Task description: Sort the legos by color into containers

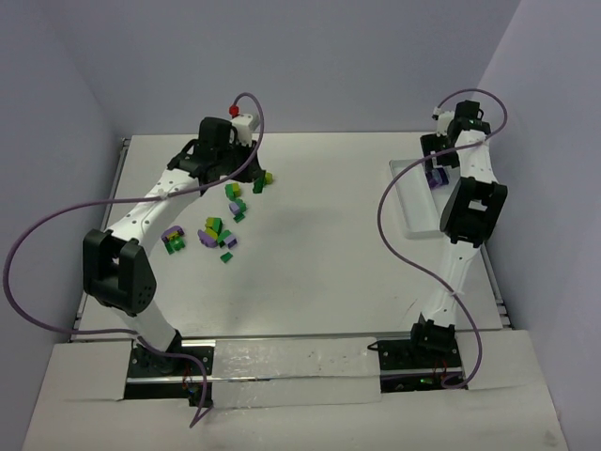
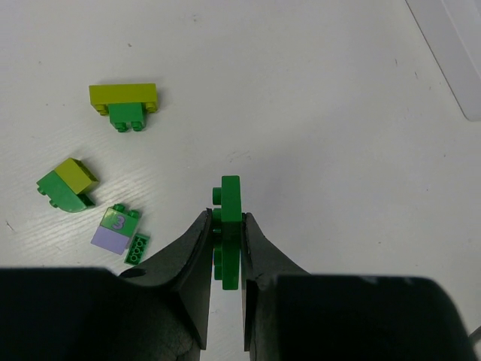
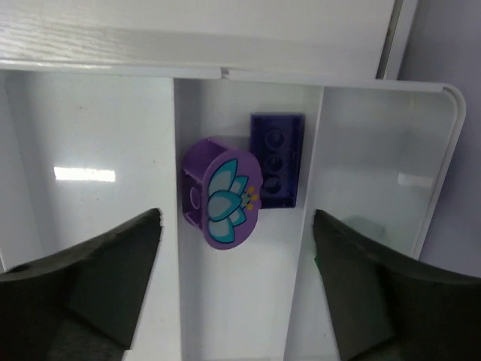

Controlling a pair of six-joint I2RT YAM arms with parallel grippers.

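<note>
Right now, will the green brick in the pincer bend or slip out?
Probably not bend: the green brick looks like hard, straight-edged plastic. It seems light, being far smaller than the left pincer squeezing it. It might twist or slip, since its smooth end sticks out past the tips.

tray (image 3: 379,158): glossy white plastic | green brick (image 2: 230,201): smooth plastic | table (image 2: 316,90): matt

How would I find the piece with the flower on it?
Go to the white tray on the right side of the table. One of its slots holds two purple pieces. The flower piece is the lighter, rounded one with blue and white petals; its neighbour is a darker, plain rectangular brick.
</note>
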